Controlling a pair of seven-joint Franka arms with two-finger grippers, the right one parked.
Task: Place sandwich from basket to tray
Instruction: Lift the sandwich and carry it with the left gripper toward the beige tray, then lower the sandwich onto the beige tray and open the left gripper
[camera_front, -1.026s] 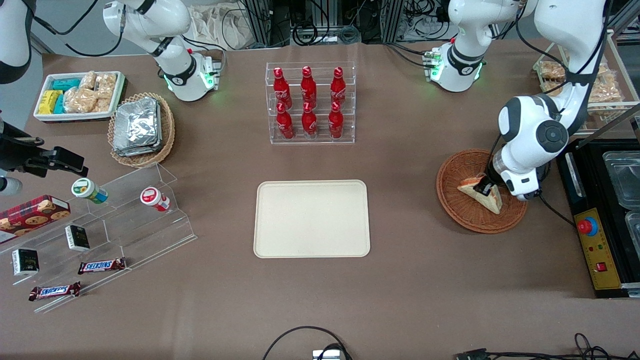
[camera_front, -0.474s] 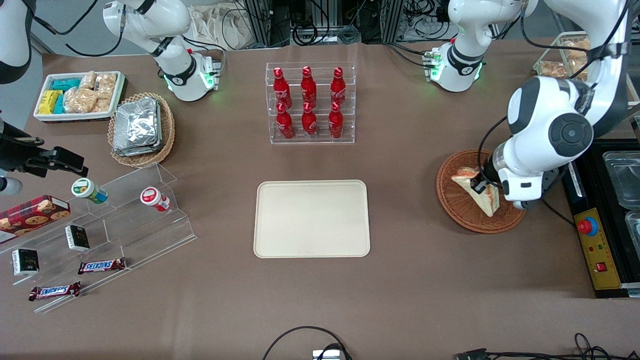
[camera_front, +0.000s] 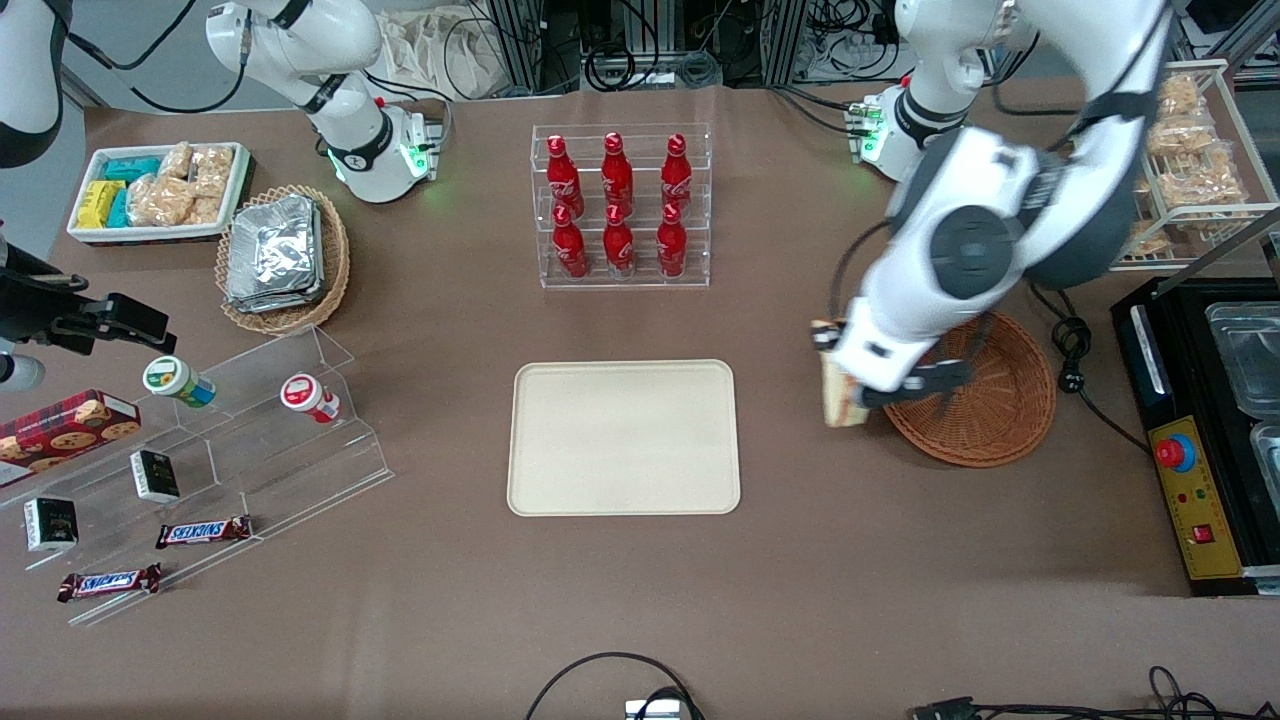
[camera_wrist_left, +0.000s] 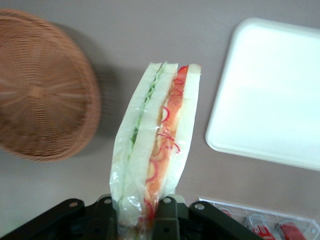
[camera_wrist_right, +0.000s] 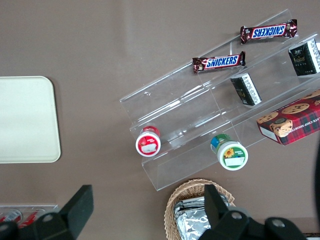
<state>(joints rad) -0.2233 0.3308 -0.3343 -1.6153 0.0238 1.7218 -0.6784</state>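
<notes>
Brown cloth covers the whole table (camera_front: 800, 600), and the tray (camera_front: 623, 437) serves as the landmark at its middle. Nearer the front camera than the tray there is only a black cable loop (camera_front: 600, 675) at the table edge. Toward the parked arm's end from the tray, a clear stepped stand (camera_front: 250, 440) carries two Snickers bars (camera_front: 203, 531), small dark boxes (camera_front: 155, 475), a cookie box (camera_front: 65, 425) and two round tubs (camera_front: 310, 397).

Toward the working arm's end from the tray, the gripper (camera_front: 850, 385) hangs above the cloth between the tray and the basket (camera_front: 985, 415). Its fingers (camera_wrist_left: 167, 215) are clamped on the sandwich (camera_front: 838, 400), which is in the air, clear of the basket and not over the tray. In the left wrist view the sandwich (camera_wrist_left: 155, 145) sits in clear wrap, held at one end, with green filling along one layer and red-orange along the other; the gripper (camera_wrist_left: 135, 220) shows below it, the basket (camera_wrist_left: 42, 92) and the tray (camera_wrist_left: 272, 95) to either side. The basket holds nothing.

Farther from the camera than the tray, a clear rack (camera_front: 620, 205) holds six red bottles (camera_front: 617, 175). Toward the parked arm's end from that rack are a tan basket of foil packs (camera_front: 280, 255) and a white bin of snacks (camera_front: 160, 190).
</notes>
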